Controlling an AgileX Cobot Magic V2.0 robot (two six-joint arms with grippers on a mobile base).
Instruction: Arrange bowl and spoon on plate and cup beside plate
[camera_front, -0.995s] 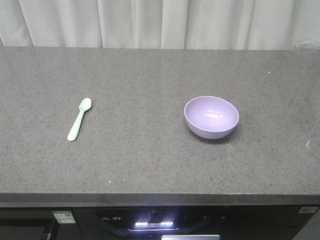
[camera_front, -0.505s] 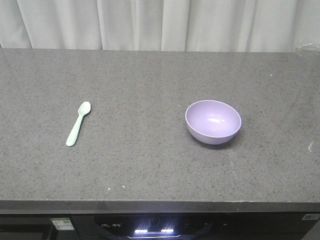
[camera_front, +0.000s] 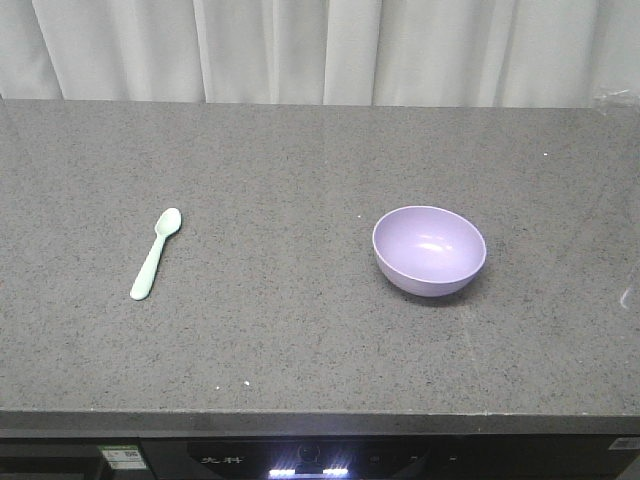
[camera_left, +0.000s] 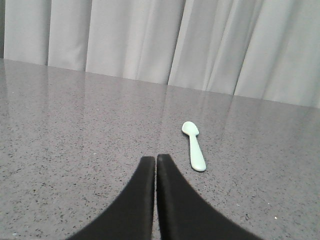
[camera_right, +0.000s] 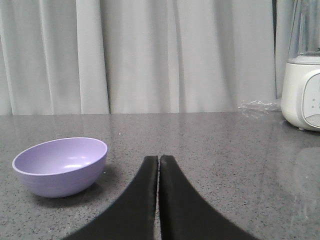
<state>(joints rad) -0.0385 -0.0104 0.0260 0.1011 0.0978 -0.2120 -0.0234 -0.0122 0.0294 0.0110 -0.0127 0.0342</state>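
Two task things lie on the counter (camera_front: 300, 340): the spoon (camera_front: 156, 253) at left, the bowl (camera_front: 429, 250) well apart at right; plate and cup we do not see. Our left gripper (camera_left: 156, 159) and right gripper (camera_right: 159, 159) are pressed together, empty. We judge no step begun; first we need the plate.

Bowl (camera_right: 60, 166), closed jaws, perhaps a blender (camera_right: 303, 80)

Bowl (camera_front: 429, 250): round, deep, smooth lavender-purple. Upright, mouth up, empty, with a pale highlight on the inner wall. Position: toward 3 o'clock in the front view.

Spoon (camera_front: 156, 254): small, one-piece, pale mint-green, short flat handle. Lying flat, scoop end toward 1 o'clock, handle end toward 7 o'clock. Position: at 9 o'clock from the bowl, well apart from it.
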